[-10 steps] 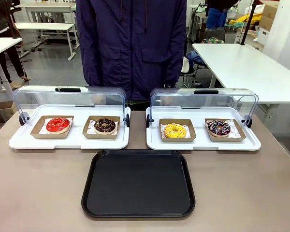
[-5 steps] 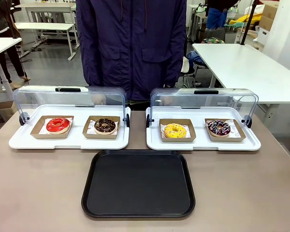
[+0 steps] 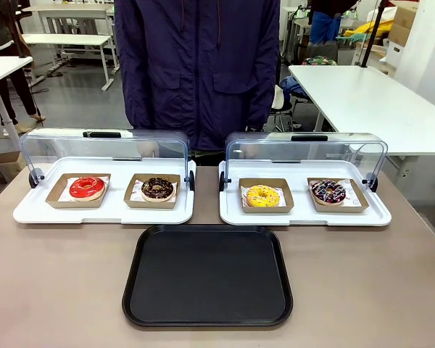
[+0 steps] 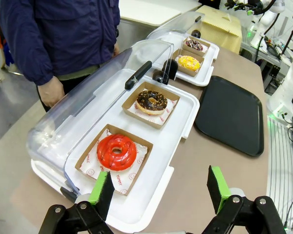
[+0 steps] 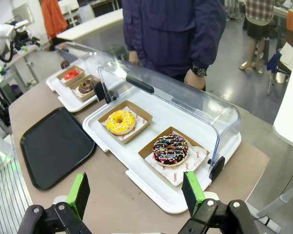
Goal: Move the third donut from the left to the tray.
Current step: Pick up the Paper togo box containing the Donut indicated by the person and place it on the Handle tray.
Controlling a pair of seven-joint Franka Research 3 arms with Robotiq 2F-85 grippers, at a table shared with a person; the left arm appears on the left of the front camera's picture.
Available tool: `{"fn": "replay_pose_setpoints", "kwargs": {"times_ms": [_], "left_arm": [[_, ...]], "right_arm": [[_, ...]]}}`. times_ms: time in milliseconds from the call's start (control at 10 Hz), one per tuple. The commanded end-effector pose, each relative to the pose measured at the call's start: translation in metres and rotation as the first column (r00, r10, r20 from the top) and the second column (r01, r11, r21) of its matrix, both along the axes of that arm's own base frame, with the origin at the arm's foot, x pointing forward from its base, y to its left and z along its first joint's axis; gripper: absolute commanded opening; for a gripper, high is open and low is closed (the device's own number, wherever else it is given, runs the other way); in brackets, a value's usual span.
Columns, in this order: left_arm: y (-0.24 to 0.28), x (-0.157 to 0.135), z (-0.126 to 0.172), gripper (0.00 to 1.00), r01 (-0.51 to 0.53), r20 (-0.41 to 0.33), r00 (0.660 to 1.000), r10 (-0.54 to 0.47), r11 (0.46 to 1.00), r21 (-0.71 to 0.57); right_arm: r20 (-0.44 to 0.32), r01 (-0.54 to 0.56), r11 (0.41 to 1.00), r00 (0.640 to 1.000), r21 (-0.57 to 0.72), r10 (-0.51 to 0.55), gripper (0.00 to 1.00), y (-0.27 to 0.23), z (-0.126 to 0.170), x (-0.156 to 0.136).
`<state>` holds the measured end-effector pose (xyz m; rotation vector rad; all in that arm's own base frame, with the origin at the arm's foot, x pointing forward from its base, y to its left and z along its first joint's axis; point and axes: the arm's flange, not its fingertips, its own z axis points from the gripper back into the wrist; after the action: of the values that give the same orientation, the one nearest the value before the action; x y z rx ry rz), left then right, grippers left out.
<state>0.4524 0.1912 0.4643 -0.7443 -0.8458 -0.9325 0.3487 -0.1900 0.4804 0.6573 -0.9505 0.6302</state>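
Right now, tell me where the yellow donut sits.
In the front view, the yellow donut sits on the right-hand white tray, left of the sprinkled chocolate donut and just beyond the black tray.

A white tray (image 3: 101, 215) with its clear lid (image 3: 101, 148) raised sits on the brown table (image 3: 58, 290). Inside it lie a red-iced donut (image 3: 86, 187) and a chocolate donut (image 3: 157, 188). Right of that tray, a second white tray (image 3: 304, 217) holds a sprinkled chocolate donut (image 3: 328, 191). Behind it stands a person in a dark blue jacket (image 3: 197, 65).
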Motion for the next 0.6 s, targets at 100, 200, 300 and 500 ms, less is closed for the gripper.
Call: {"fn": "replay_pose_setpoints", "kwargs": {"times_ms": [100, 200, 300, 500], "left_arm": [[0.0018, -0.0003, 0.0023, 1.00, 0.011, 0.010, 1.000, -0.011, 1.000, -0.008], [0.0018, -0.0003, 0.0023, 1.00, 0.011, 0.010, 1.000, -0.011, 1.000, -0.008], [0.0018, -0.0003, 0.0023, 1.00, 0.011, 0.010, 1.000, -0.011, 1.000, -0.008], [0.0018, -0.0003, 0.0023, 1.00, 0.011, 0.010, 1.000, -0.011, 1.000, -0.008]], "right_arm": [[0.015, 0.000, 1.000, 1.000, 0.009, 0.000, 1.00, 0.0004, 0.0014, 0.0016], [0.015, 0.000, 1.000, 1.000, 0.009, 0.000, 1.00, 0.0004, 0.0014, 0.0016], [0.015, 0.000, 1.000, 1.000, 0.009, 0.000, 1.00, 0.0004, 0.0014, 0.0016], [0.015, 0.000, 1.000, 1.000, 0.009, 0.000, 1.00, 0.0004, 0.0014, 0.0016]]}}
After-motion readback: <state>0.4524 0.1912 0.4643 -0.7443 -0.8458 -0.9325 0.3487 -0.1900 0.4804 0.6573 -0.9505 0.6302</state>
